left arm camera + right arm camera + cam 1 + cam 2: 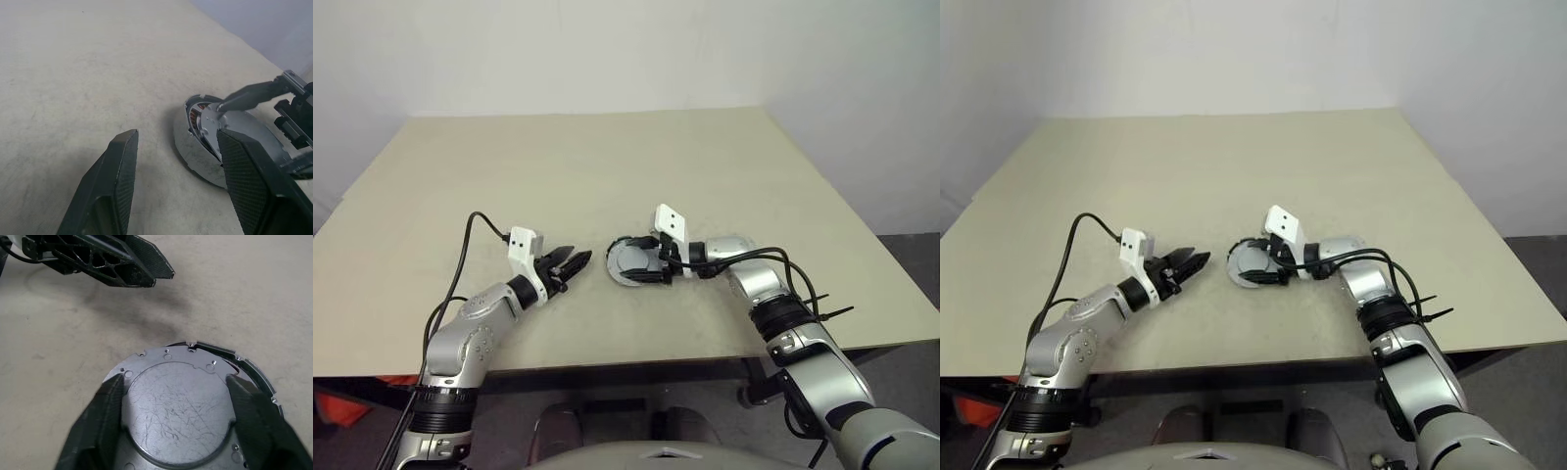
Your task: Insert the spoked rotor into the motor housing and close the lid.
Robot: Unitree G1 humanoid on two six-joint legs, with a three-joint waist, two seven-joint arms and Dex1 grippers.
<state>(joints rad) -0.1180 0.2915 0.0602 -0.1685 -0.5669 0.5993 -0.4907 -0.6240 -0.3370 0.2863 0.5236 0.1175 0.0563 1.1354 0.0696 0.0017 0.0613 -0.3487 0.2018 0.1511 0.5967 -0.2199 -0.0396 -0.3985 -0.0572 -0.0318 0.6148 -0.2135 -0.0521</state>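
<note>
The motor housing (pixel 194 116) sits mid-table, copper windings showing inside a shiny silver rim (pixel 191 152) that looks like the spoked rotor's ring; the spokes are hidden. The lid (pixel 178 406), a dull-grey notched disc, lies tilted over the housing with one edge raised. My right gripper (pixel 175 379) reaches in from the right and is closing on the lid, one finger on each side of it. My left gripper (pixel 570 264) hovers just to the left of the housing, open with nothing between its fingers (pixel 120 181).
The beige table (pixel 607 166) runs to a white wall at the back. Its front edge (pixel 636 364) is close below both arms, and its right edge slants off at the right. A black cable (pixel 470 245) loops from my left wrist.
</note>
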